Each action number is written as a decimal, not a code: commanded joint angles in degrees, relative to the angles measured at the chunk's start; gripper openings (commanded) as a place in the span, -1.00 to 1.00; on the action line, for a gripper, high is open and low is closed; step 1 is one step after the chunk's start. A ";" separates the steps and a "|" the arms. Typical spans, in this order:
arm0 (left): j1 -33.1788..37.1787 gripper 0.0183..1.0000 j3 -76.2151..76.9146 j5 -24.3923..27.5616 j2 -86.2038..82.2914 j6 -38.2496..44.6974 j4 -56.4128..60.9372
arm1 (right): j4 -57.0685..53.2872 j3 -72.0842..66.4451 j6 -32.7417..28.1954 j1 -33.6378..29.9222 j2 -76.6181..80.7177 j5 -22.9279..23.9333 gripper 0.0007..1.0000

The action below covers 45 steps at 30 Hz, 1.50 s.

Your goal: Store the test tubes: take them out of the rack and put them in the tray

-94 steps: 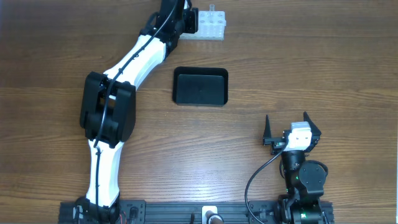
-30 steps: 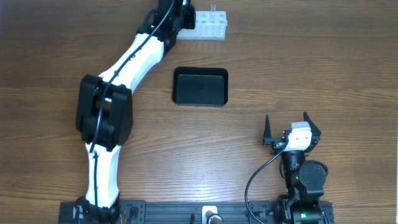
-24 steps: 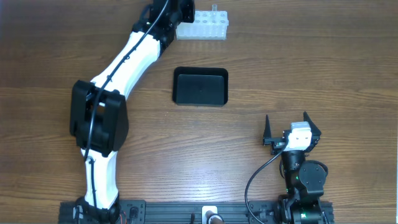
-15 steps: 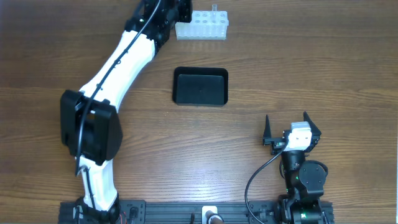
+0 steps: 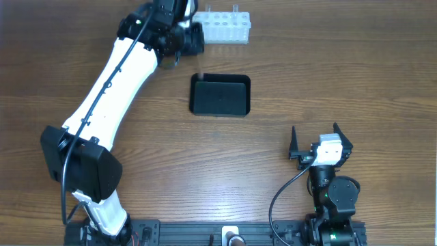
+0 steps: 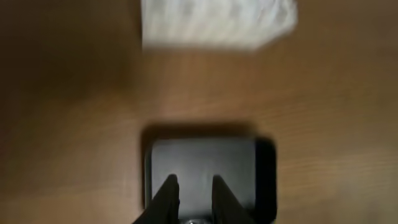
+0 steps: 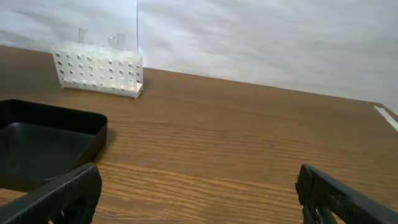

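**Left arm above the tray, right arm parked**

The white rack (image 5: 222, 29) stands at the far edge of the desk (image 5: 369, 68), with clear test tubes (image 7: 118, 41) rising upright from its top; their exact number cannot be told. The black tray (image 5: 220, 97) lies on the desk just in front of the rack, apart from it, and its floor appears bare. The left arm reaches from its base up the left half of the desk, its wrist beside the rack's left end. The left gripper (image 6: 193, 182) hangs over the tray, as its own wrist view shows. That view is blurred, but the gripper is pinching a tube. The right gripper (image 5: 315, 131) sits low near its base, well apart from tray and rack, spread wide and holding nothing.
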 commanded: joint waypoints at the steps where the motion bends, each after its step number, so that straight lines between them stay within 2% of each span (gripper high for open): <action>1: -1.16 -0.81 0.68 1.84 -0.07 -1.55 -5.57 | -0.15 -0.31 0.15 -0.37 -0.52 0.33 0.98; 12: -3.26 -0.87 1.14 0.59 6.97 1.44 -11.50 | -0.15 -0.31 0.15 -0.37 -0.52 0.31 0.98; 19: -3.26 -0.88 7.98 -1.36 13.75 1.99 -14.95 | -0.15 -0.31 0.15 -0.37 -0.52 0.31 0.99; 23: -3.26 -0.96 12.41 -1.81 16.98 4.48 -14.78 | -0.15 -0.31 0.15 -0.37 -0.52 0.31 0.99; 28: -3.19 -0.95 13.35 -2.27 18.43 4.48 -13.86 | -0.15 -0.31 0.15 -0.37 -0.52 0.33 0.98; 33: -3.02 -0.94 13.35 -4.83 19.76 4.48 -13.84 | -0.15 -0.31 0.17 -0.37 -0.52 0.31 0.98; 45: -2.86 -0.93 13.35 -5.01 22.29 4.46 -10.88 | -0.15 -0.31 0.15 -0.37 -0.52 0.33 0.98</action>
